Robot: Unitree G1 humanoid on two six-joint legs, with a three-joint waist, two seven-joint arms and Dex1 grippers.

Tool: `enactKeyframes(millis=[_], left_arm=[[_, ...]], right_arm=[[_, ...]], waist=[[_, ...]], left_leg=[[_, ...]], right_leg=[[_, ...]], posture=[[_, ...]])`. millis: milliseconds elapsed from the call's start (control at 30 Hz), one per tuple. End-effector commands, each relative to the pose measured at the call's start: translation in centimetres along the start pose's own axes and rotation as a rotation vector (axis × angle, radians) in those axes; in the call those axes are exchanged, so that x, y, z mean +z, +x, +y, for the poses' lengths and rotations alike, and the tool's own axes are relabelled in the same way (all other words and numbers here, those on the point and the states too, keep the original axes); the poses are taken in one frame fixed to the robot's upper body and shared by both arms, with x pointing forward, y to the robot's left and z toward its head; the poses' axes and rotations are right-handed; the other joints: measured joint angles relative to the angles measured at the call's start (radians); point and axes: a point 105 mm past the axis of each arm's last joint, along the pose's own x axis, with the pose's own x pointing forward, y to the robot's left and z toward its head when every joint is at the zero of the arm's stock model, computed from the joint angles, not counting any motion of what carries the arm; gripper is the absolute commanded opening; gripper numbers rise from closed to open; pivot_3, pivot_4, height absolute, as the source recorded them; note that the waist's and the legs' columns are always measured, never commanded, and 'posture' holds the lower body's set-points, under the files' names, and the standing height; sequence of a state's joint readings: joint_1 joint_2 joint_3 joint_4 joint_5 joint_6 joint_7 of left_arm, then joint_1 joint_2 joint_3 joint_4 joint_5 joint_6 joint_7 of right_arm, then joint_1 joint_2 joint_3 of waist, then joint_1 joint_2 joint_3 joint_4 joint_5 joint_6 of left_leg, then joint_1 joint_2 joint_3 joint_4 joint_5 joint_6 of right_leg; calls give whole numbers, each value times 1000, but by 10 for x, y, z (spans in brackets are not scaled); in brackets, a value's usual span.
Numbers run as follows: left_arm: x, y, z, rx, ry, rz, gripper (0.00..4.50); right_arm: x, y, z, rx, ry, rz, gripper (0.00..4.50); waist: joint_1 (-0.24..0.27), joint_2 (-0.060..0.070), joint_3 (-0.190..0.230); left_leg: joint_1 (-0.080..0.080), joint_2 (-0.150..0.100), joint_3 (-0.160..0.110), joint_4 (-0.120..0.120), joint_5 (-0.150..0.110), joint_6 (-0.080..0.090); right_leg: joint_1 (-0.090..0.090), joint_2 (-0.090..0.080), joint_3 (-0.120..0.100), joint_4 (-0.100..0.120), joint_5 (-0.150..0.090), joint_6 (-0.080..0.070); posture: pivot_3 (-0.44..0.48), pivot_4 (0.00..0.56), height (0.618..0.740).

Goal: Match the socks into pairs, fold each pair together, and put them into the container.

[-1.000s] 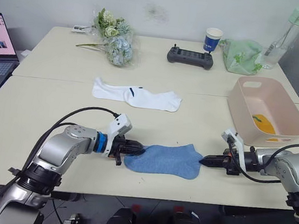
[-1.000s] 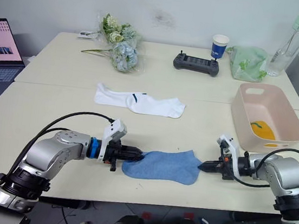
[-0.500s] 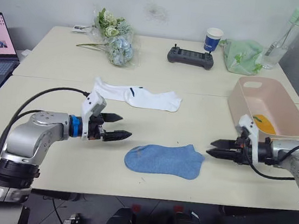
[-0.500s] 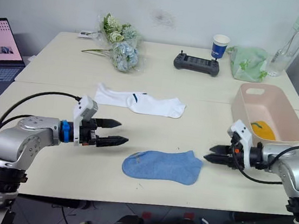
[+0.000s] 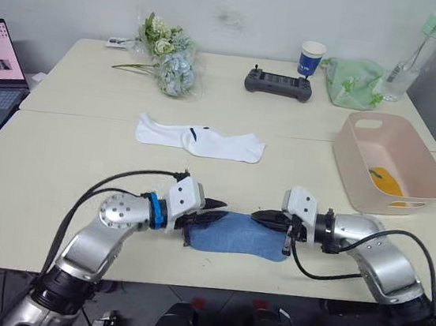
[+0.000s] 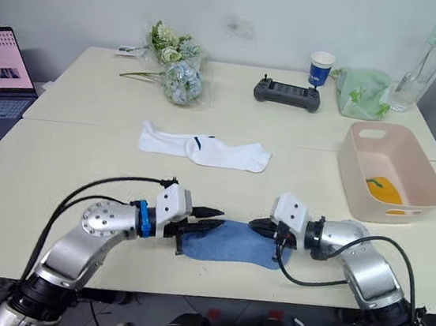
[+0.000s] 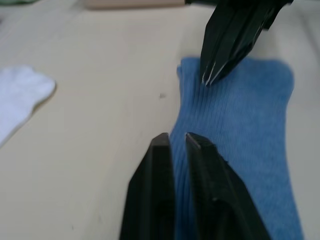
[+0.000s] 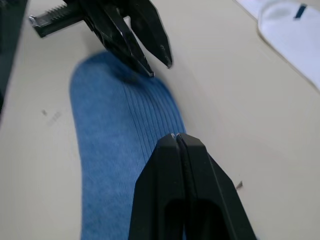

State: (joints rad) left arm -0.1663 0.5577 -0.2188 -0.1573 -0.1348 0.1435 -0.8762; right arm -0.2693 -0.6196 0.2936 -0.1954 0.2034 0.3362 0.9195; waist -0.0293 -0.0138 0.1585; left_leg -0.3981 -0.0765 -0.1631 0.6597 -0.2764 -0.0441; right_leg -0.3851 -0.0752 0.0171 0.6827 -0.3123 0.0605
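Both tools returned to blue sock (image 5: 237, 234); white socks (image 5: 198, 139) beyond.

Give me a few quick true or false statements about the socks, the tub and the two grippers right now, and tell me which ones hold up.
1. The blue socks lie between the left gripper and the right gripper. True.
2. The pink tub holds something mustard-yellow. True.
3. The white socks are inside the tub. False: they lie flat on the table, farther back than the blue socks.
4. The right gripper's fingers are spread wide. False: its wrist view shows them pressed together at the sock's edge.
5. The paper cup stands beside the controller. True.
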Motion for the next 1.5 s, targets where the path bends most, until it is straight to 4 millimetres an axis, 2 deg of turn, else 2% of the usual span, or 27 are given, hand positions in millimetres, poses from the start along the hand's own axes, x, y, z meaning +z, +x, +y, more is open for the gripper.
enactKeyframes(millis=[33, 167, 267, 367, 467, 567, 667, 933, 1100, 1167, 1233, 1433, 1467, 1500], left_arm=[[-14, -8, 5, 51, 42, 29, 30], [-31, -23, 9, 65, -2, 61, 30], [-30, -26, 9, 56, -16, 46, 30], [-26, -28, 9, 50, -35, 19, 30], [-14, -32, 13, 63, -43, -32, 30], [-1, -39, 18, 75, -30, -66, 30], [9, -46, 20, 85, -16, -85, 0], [23, -45, 16, 73, -4, -101, 0], [24, -42, 12, 61, -5, -99, 0], [25, -41, 12, 60, -4, -97, 0], [25, -41, 14, 63, -3, -96, 0], [28, -39, 16, 58, 10, -104, 0], [31, -37, 14, 43, 13, -111, 0], [32, -36, 13, 32, 16, -115, 0]], right_arm=[[-11, -8, -6, -49, -42, 26, 0], [-36, -27, -6, -55, -6, 88, 0], [-37, -36, -7, -60, 2, 87, 0], [-30, -46, -11, -67, 25, 56, 0], [-6, -56, -13, -57, 112, -40, 0], [3, -64, -18, -93, 181, -58, 0], [-1, -67, -25, -154, 219, -24, 560], [-26, -59, -18, -174, 318, 84, 3381], [-35, -55, -1, -101, 333, 124, 3381], [-37, -53, 4, -83, 329, 132, 2995], [-37, -52, 6, -80, 328, 129, 2481], [-34, -53, 1, -93, 344, 106, 268], [-33, -56, -2, -93, 360, 102, 32], [-33, -57, -4, -94, 371, 99, 32]], waist=[[0, 0, 0], [0, 0, 0], [0, 0, -1], [0, 0, -1], [0, 0, 0], [0, 0, 0], [0, 0, 0], [0, 0, 0], [0, 0, 0], [0, 0, 0], [0, 0, 0], [0, 0, 0], [0, 0, 0], [0, 0, 0]], left_leg=[[0, 0, 0, 0, 0, 0], [1, 0, 0, 0, 0, 0], [4, 0, 0, 0, 0, 0], [7, 0, 0, -1, 0, 0], [6, 0, -1, -1, 0, 1], [6, 1, -1, -1, 0, 1], [6, 1, -1, -1, 0, 1], [6, 1, -1, -1, 0, 1], [6, 1, 0, -1, 0, 1], [6, 1, -1, -1, 0, 1], [6, 1, -1, -1, -1, 1], [6, 1, -1, -1, -1, 1], [6, 1, 0, -1, -1, 1], [6, 1, 0, -1, -1, 1]], right_leg=[[0, 0, 0, 0, 0, 0], [1, 0, 0, 0, 0, 0], [4, 0, 0, -1, 0, 0], [8, 0, 0, -2, 0, 0], [7, 0, 0, -2, 0, 0], [7, 0, 0, -2, 0, 0], [7, 0, 0, -2, 0, 0], [7, 0, 0, -2, 0, 0], [7, 0, 0, -2, 0, 0], [7, 0, -1, -2, 0, 0], [7, 0, -1, -2, 0, 0], [7, 0, 0, -2, 0, 0], [7, 0, 0, -2, 0, 0], [7, 0, 0, -2, 0, 0]], posture=[[0, 150, 740], [0, 150, 740], [0, 150, 740], [0, 150, 740], [0, 150, 740], [0, 150, 740], [0, 150, 740], [0, 150, 740], [0, 150, 740], [0, 150, 740], [0, 150, 740], [0, 150, 740], [0, 150, 740], [0, 150, 740]])
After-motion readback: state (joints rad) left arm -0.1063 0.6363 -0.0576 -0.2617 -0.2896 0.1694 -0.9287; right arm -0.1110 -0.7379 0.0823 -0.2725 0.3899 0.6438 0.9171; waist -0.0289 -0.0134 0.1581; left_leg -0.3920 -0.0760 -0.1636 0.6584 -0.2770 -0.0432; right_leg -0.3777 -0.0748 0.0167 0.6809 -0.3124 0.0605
